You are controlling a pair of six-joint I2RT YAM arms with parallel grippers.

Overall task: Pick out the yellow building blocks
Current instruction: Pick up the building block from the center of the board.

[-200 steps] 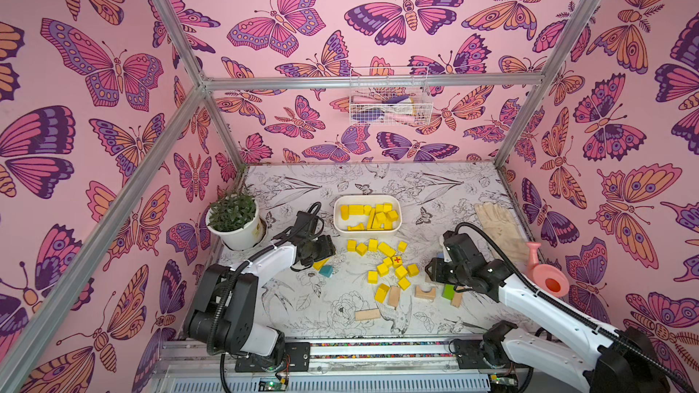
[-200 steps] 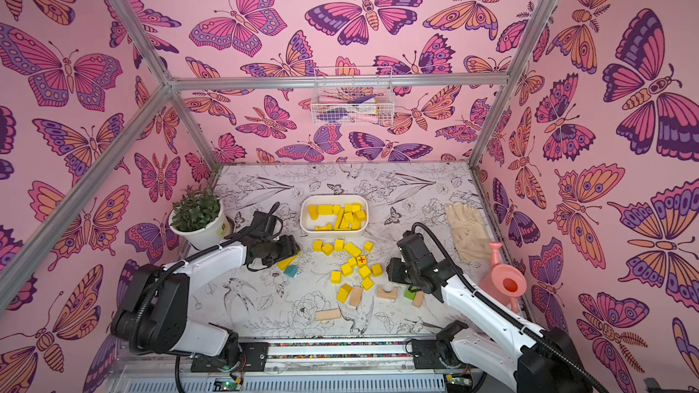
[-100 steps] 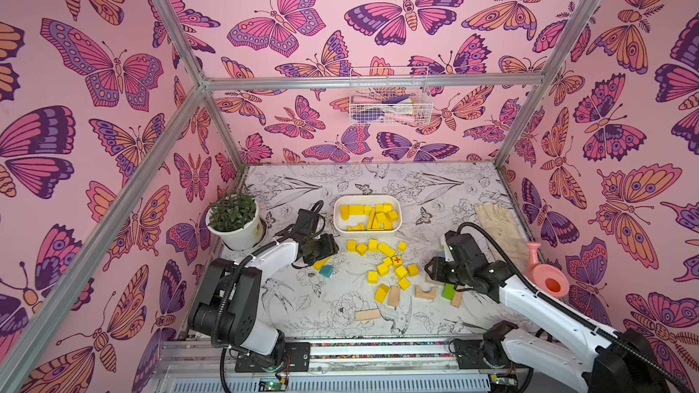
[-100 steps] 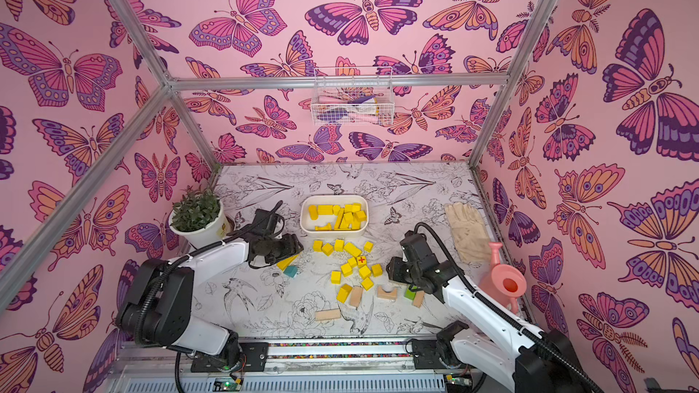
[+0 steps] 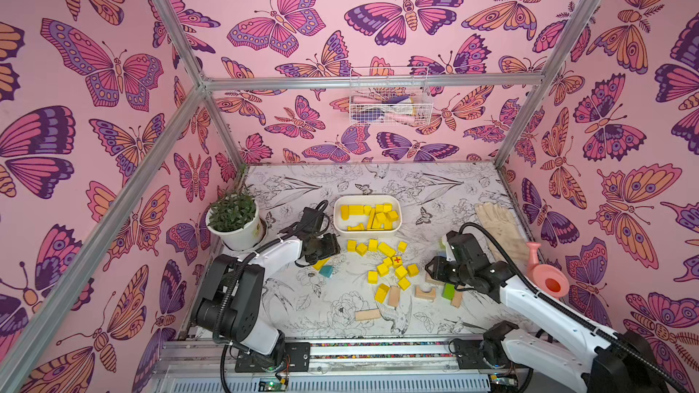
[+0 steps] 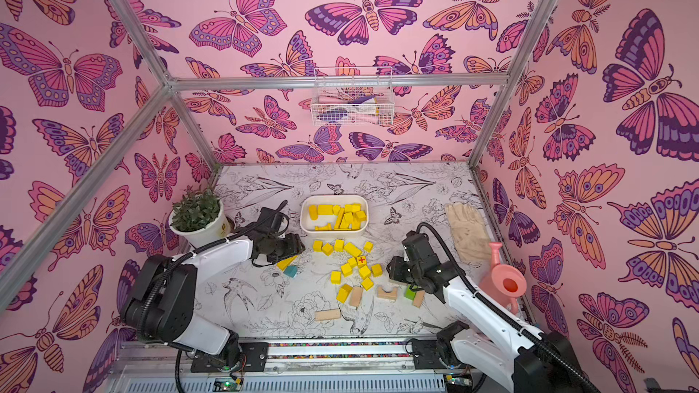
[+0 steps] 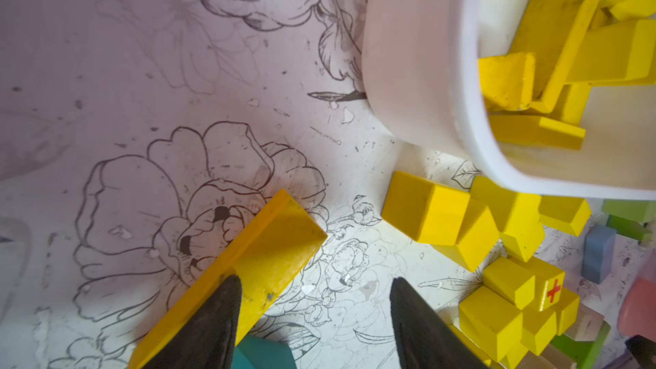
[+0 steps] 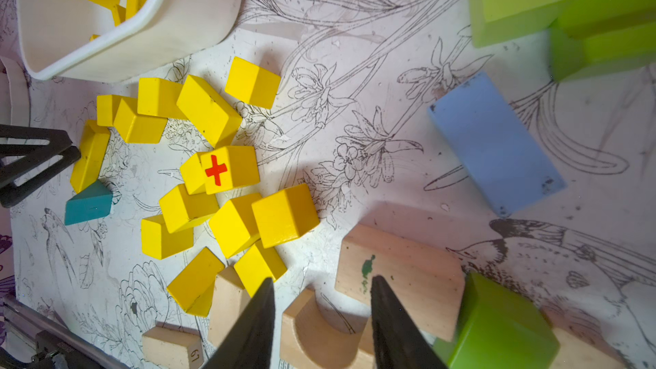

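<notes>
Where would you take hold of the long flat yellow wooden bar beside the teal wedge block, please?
Probably across the two long edges of the long flat yellow wooden bar, near its middle, left hand coming from above. It lies broad face up and looks narrower than the open fingers; the teal wedge block crowds one end.

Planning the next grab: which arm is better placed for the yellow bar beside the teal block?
Probably left. The left gripper, open, sits at the yellow bar; the right gripper hovers over tan blocks.
</notes>
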